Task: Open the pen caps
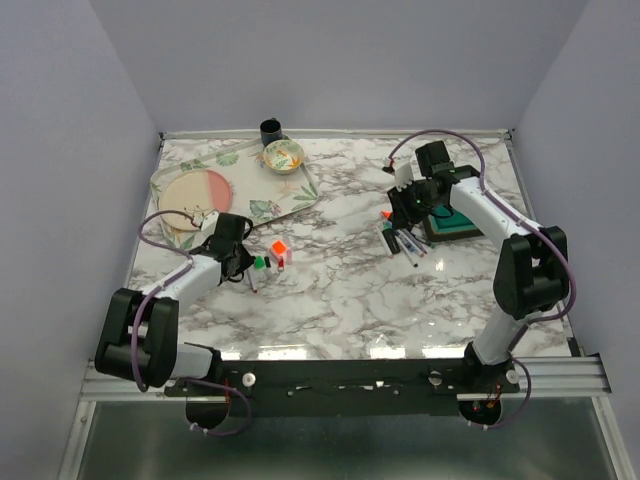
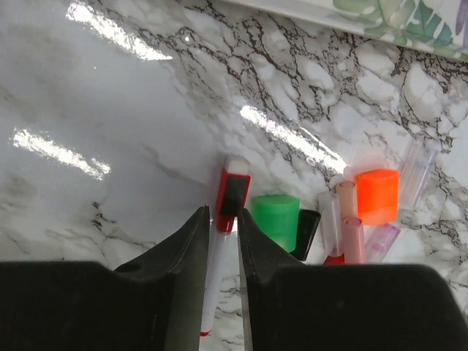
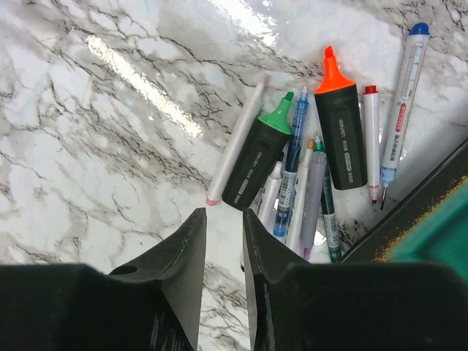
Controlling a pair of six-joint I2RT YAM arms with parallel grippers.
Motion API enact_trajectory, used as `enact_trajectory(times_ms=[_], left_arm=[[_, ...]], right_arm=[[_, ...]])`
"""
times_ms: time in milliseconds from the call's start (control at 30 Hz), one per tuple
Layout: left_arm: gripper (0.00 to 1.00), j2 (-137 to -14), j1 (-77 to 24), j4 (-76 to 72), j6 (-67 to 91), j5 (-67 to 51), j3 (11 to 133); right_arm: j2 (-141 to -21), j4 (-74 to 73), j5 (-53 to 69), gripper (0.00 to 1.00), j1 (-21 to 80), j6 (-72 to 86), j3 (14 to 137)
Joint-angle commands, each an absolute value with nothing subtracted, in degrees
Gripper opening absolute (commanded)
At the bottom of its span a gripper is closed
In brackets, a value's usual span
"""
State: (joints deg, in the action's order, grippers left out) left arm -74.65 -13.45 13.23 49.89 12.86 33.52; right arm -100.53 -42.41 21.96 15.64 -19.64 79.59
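L gripper (image 2: 222,213): jaws closing on barrel of slim white plastic pen (image 2: 216,281), red cap (image 2: 232,196) on, near left edge of marble surface (image 1: 340,300), beside loose green cap (image 2: 278,219) & orange cap (image 2: 378,195). R gripper (image 3: 224,213): jaws slightly apart, empty, over heap of uncapped pens (image 3: 292,161) near right edge. Step, est.: uncapping this pen. Next: R to cross, pinch red cap, pull along barrel.

Two highlighters (image 3: 341,131); caps (image 2: 276,219): one green, one orange

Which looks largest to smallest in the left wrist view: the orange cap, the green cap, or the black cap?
1. green cap and orange cap: they look alike in size, so I won't rank one over the other.
2. black cap: narrower, and partly hidden behind the green one.
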Motion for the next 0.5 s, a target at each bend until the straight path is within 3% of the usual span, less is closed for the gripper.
enact_trajectory(times_ms=[0, 467], left_arm=[[0.29, -80.0, -13.1, 19.2, 47.6, 16.3, 39.0], [0.31, -91.7, -13.2, 21.4, 44.1, 15.2, 43.9]], right_arm=[[-98.6, -42.0, 25.5, 0.33, 15.4, -20.6, 79.1], [-98.1, -42.3, 26.9, 0.33, 15.4, -20.4, 79.2]])
